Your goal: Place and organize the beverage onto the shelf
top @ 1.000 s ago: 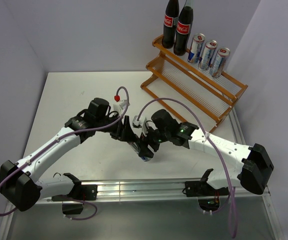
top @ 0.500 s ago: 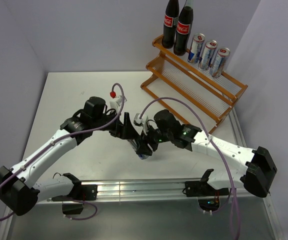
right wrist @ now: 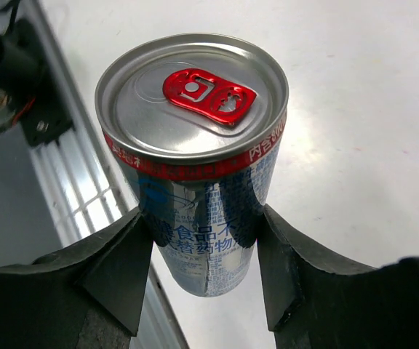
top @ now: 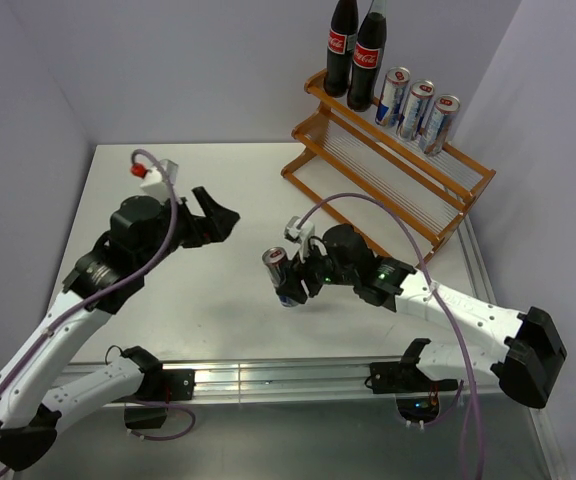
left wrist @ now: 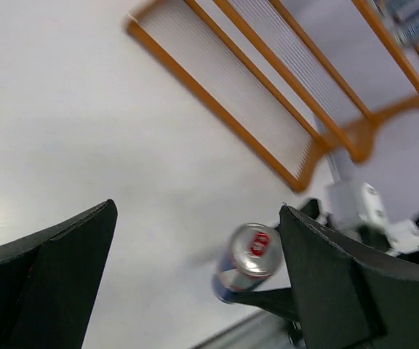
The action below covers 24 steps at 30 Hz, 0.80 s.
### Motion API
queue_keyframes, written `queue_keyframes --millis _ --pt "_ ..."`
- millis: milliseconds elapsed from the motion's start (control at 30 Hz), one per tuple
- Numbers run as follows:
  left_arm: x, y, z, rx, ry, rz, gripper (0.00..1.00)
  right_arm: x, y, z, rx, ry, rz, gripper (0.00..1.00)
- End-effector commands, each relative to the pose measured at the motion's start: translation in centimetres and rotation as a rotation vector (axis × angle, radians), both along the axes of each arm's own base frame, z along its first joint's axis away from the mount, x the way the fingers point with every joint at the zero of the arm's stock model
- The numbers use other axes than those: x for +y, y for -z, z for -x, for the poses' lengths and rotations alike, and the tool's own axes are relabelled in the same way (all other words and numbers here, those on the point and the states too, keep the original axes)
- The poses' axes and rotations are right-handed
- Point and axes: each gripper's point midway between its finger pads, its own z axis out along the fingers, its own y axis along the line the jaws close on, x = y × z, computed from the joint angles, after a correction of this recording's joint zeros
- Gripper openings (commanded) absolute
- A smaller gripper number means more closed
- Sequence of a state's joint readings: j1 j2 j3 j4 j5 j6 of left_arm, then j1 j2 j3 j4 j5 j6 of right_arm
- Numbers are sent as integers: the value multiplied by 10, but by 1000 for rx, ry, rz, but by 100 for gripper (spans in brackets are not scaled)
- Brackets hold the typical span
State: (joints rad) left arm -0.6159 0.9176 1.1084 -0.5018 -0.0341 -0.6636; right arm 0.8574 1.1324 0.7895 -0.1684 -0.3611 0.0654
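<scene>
Low in the middle of the top view, the right fingers (right wrist: 115, 276) are clamping the slim can (right wrist: 202, 174) around its lower body, tab up, over the worktop (top: 218, 305). It is likely light, thin-walled and slick, so a gentle mid-body hold is suiting it. Further up and left, the left fingers (left wrist: 42, 276) are hanging wide apart, holding nothing, and at the upper right the shelf (top: 388, 185) is carrying two bottles (top: 366, 60) and three cans (top: 420, 105) on its top tier.
</scene>
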Motion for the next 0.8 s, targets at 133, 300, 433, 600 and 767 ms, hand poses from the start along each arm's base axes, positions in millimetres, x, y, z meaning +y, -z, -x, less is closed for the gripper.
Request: queue_keyframes --millis 133,300,433,600,767 --pt "97 -13 -7 -107 -429 -156 99 -42 -93 -69 -240 421 -300 0" --pt "118 2 -1 -157 -494 -187 100 -92 -120 -95 -362 613 -325 0" --pt "118 13 0 -160 -480 -202 100 -133 -141 -113 -452 746 -301 0" --pt "120 28 -4 -116 -492 -265 100 -180 -162 -123 -536 887 -282 0" --pt "118 34 -5 -100 -479 -287 100 -234 -192 -129 -623 1076 -240 0"
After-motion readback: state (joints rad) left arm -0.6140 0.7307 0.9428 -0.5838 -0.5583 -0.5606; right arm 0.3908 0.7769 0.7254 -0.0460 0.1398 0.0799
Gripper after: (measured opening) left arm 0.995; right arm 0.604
